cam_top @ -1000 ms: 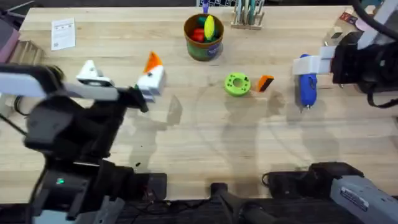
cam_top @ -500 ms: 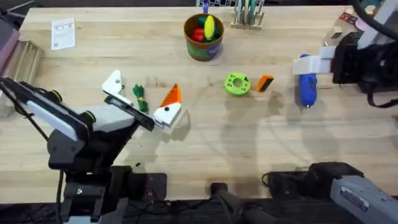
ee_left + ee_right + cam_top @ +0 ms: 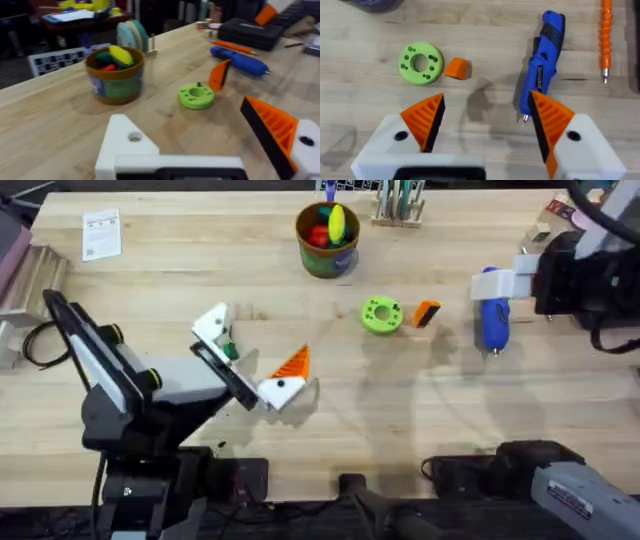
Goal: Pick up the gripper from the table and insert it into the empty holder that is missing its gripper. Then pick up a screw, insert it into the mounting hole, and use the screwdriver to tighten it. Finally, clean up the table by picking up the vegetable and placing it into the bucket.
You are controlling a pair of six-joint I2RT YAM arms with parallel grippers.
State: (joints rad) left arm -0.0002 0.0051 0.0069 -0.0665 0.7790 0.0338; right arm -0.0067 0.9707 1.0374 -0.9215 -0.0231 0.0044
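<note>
The orange finger pad [image 3: 427,313] is lying right of the counter's middle, just beside the green disc [image 3: 381,315] and between it and the blue screwdriver [image 3: 492,310].

It is looking like a light, stiff plastic wedge, small enough to tip or skid if nudged. Its ribbed face should give some bite, so a pinch across the two flat sides, leaving the base end free for seating, is probably the best hold.

The right gripper [image 3: 487,100] is hovering near the screwdriver with its fingers spread and nothing between them.

The left gripper [image 3: 250,345] is hovering over the left-middle part of the counter, fingers spread. Its bare white holder [image 3: 127,142] is showing the mounting hole [image 3: 134,136].
</note>
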